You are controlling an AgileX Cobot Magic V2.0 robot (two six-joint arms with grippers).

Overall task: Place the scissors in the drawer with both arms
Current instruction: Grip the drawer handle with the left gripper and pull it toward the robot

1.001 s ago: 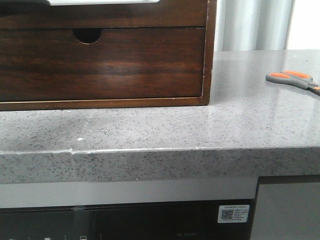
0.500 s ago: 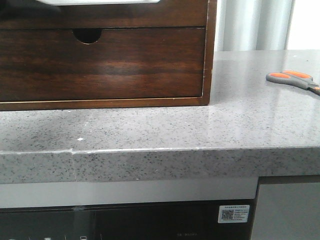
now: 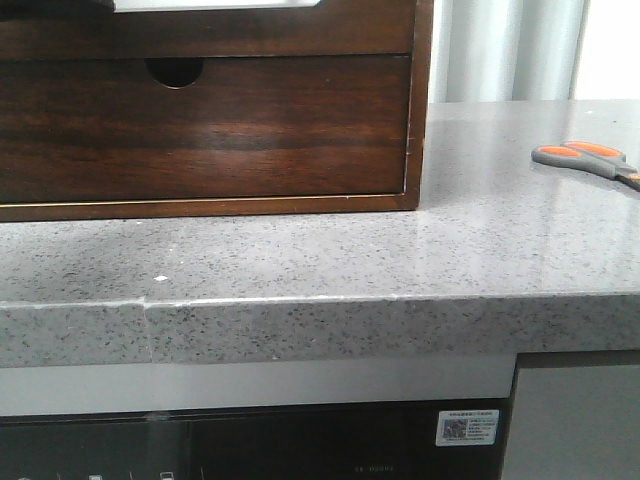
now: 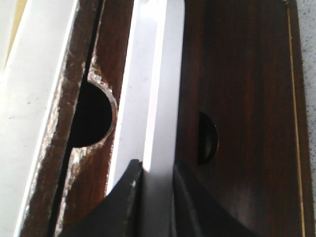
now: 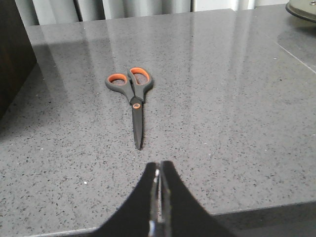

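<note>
While the scissors lie flat on the grey speckled countertop w/ blades closed, they sit alone, nothing touching them; in the front view only the grey/orange handles show at the far right, the blades cut off by the frame edge. From the right wrist cam they're ahead of the right gripper, tip pointing toward it, well clear of the fingers, which are pressed together w/ barely a slit between & hold nothing. Wooden cabinet stands on the counter to the left of the scissors, well apart. Its notched drawer front looks flush & closed in the front view; the upper part of the cabinet is cropped, so the wide drawer can't be judged there. Left wrist cam is very close-in: left gripper has its two prongs either side of a pale white strip, the top edge of the drawer, apparently pinching it, though actual contact is hard to confirm. Notched front & another dark notch flank it; depth is hard to read.
</note>
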